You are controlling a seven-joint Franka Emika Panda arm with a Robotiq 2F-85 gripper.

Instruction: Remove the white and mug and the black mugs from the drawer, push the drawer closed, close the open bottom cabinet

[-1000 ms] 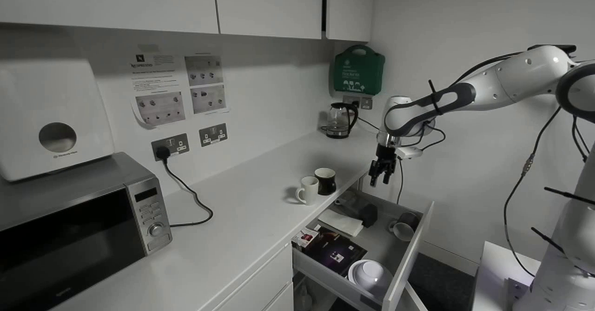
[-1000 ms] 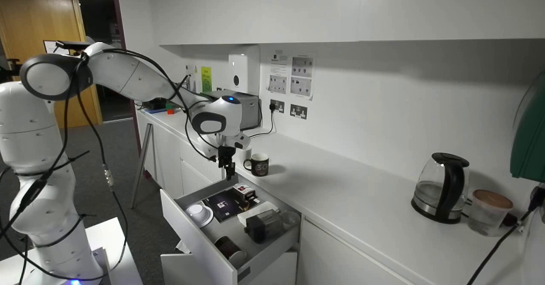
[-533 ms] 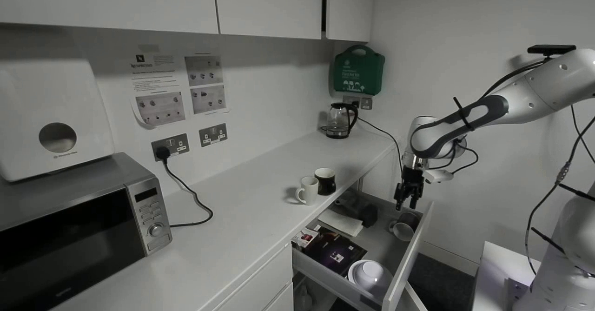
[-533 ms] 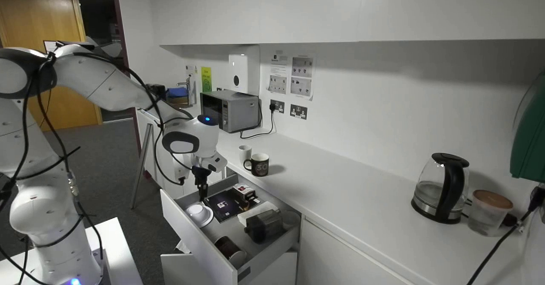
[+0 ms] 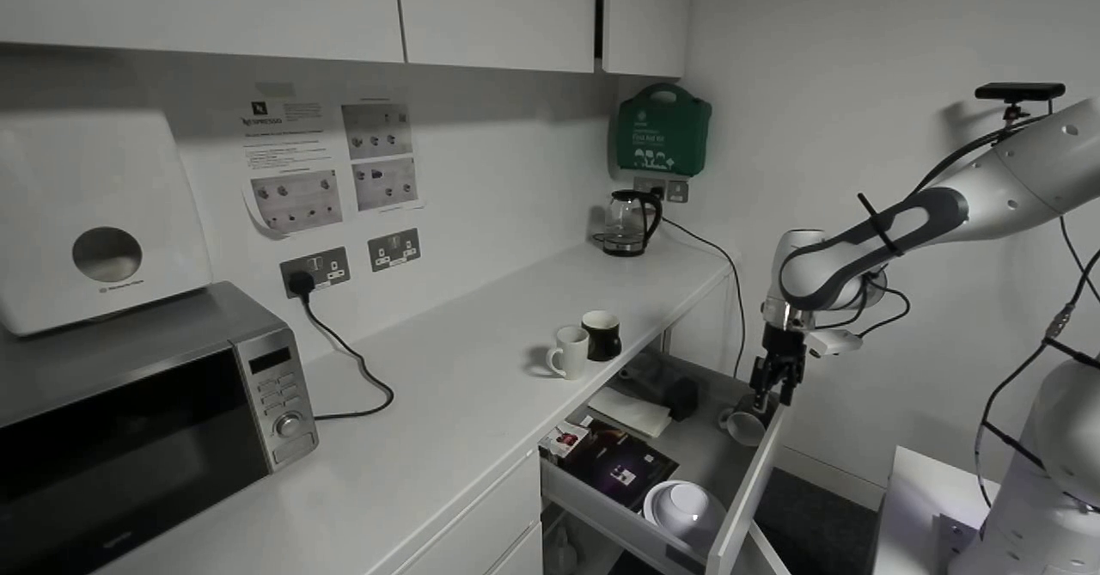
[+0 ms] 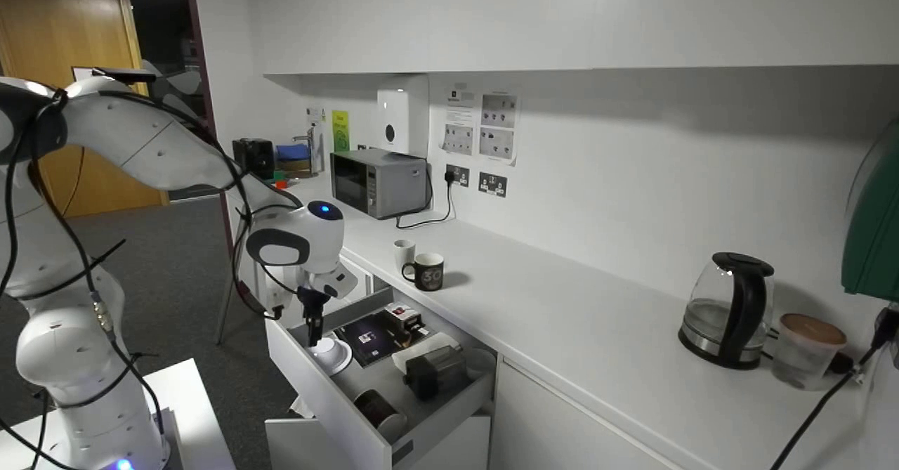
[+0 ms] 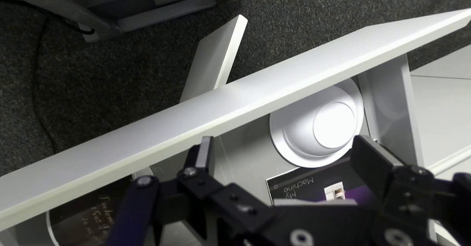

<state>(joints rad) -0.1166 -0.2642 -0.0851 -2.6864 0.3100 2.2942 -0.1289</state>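
Wrist view caught the gripper (image 7: 285,145) above the pulled-out drawer (image 7: 235,102), its jaws spread wide. Inside the drawer, right of centre, sat a white dish (image 7: 333,126), while at upper centre the bottom cabinet's door (image 7: 208,60) stood open over the carpet (image 7: 92,91). Near the middle of an exterior view, the white mug (image 5: 571,353) stood upright on the counter (image 5: 455,403), with the black mug (image 5: 603,345) just beside it. A second black mug (image 6: 376,410) lay on its side in the drawer, low and left of centre in an exterior view; the gripper was not touching it.
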